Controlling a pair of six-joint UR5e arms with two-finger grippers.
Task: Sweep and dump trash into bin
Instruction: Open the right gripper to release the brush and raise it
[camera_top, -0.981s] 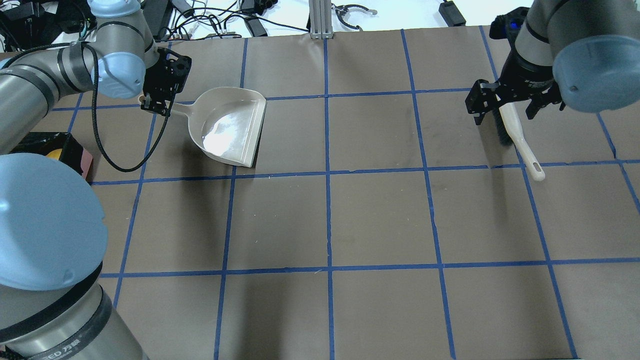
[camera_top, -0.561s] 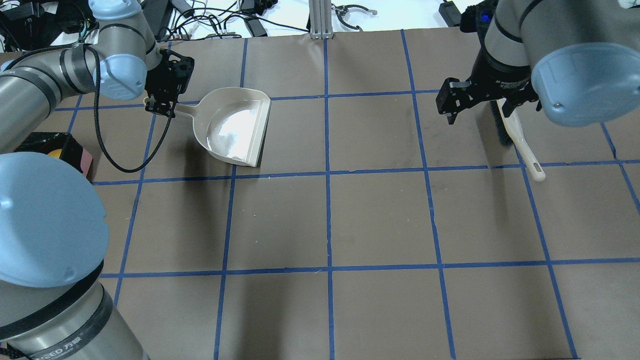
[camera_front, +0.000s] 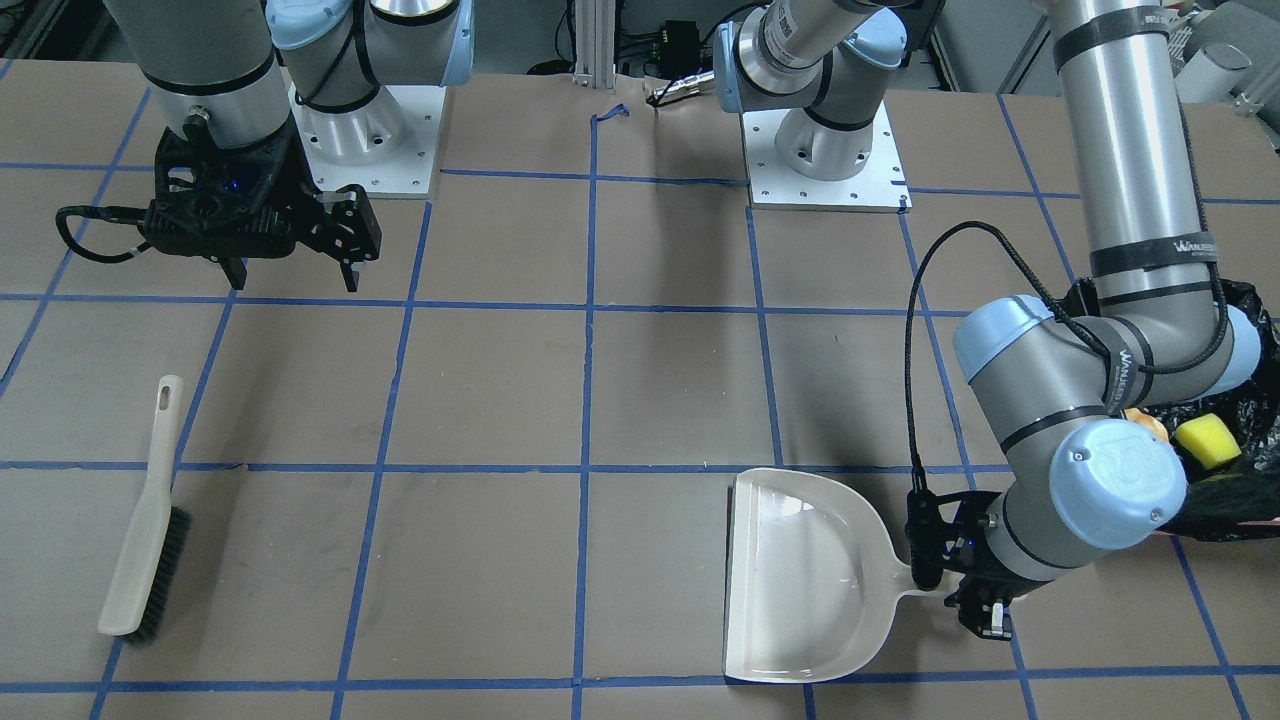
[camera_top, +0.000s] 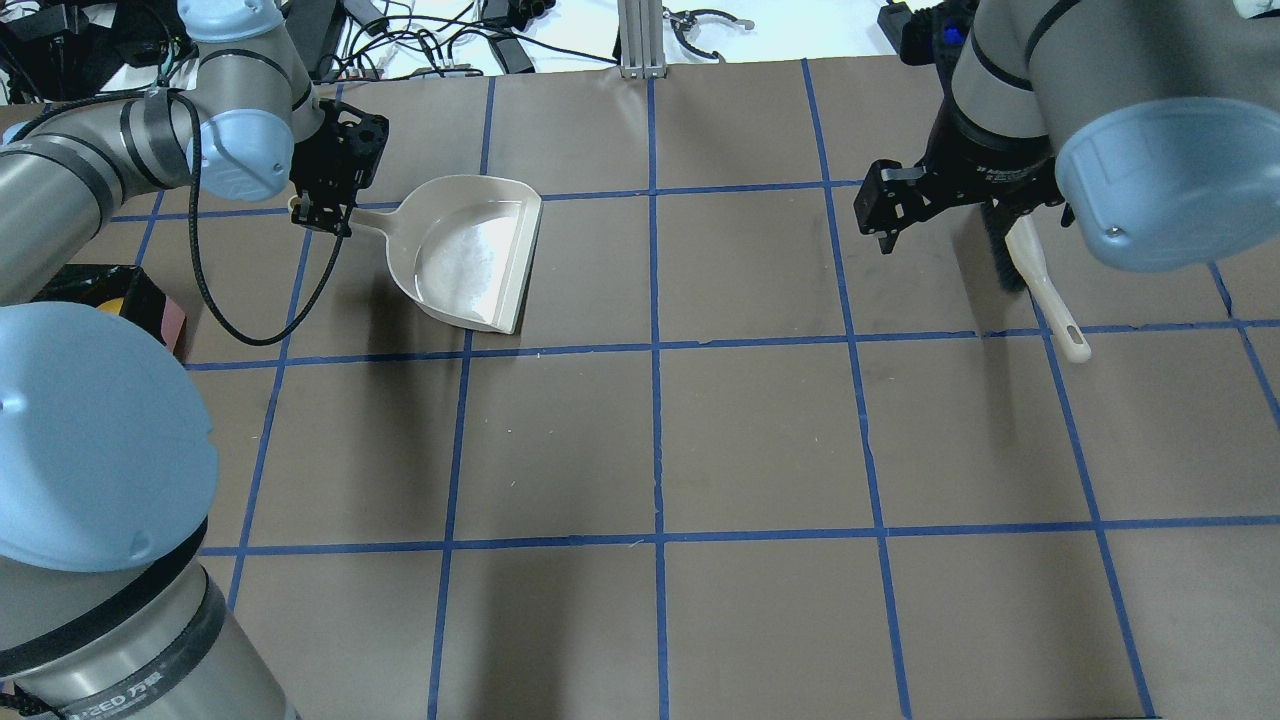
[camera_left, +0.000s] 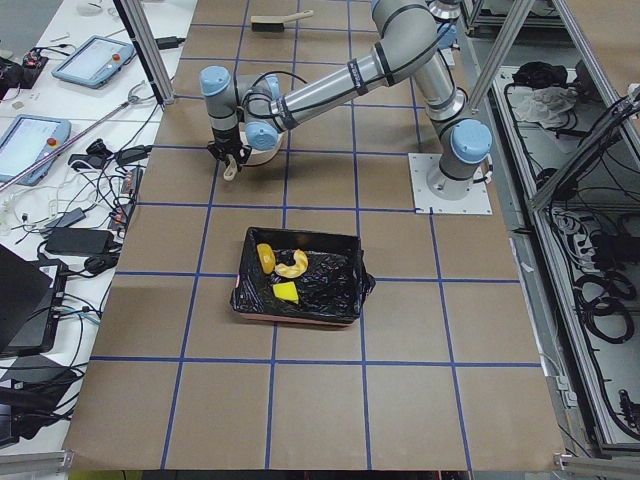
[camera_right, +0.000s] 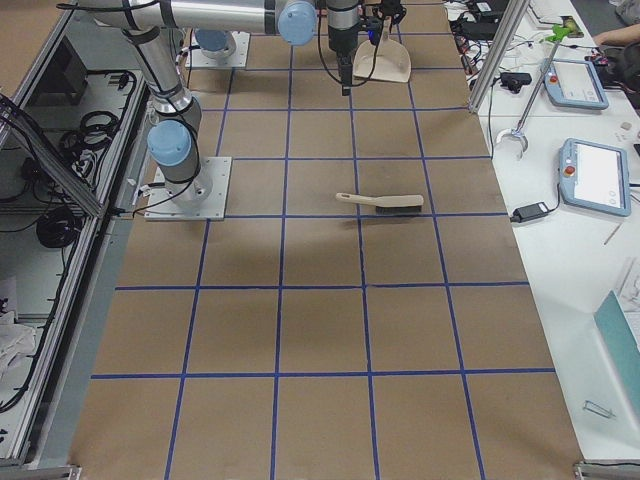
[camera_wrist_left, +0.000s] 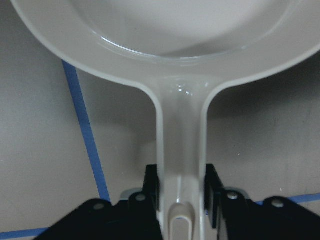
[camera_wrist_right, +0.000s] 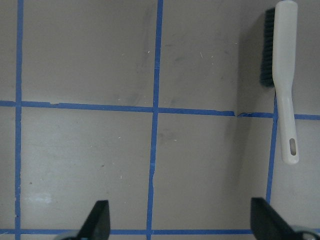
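Right gripper (camera_front: 295, 282), splayed empty, had drifted off the brush (camera_front: 140, 540); left gripper (camera_wrist_left: 181, 190) clamped the emptied dustpan (camera_front: 800, 580), trash (camera_left: 290, 264) in the bin (camera_left: 300, 236) beside it.

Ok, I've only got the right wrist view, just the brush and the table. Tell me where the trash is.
Observer: All three pieces of trash lie in the bin, off to the robot's left. The exterior left view shows them.
Operator: Now give me the dustpan.
Observer: The dustpan is empty, and the left fingers are shut on its handle.
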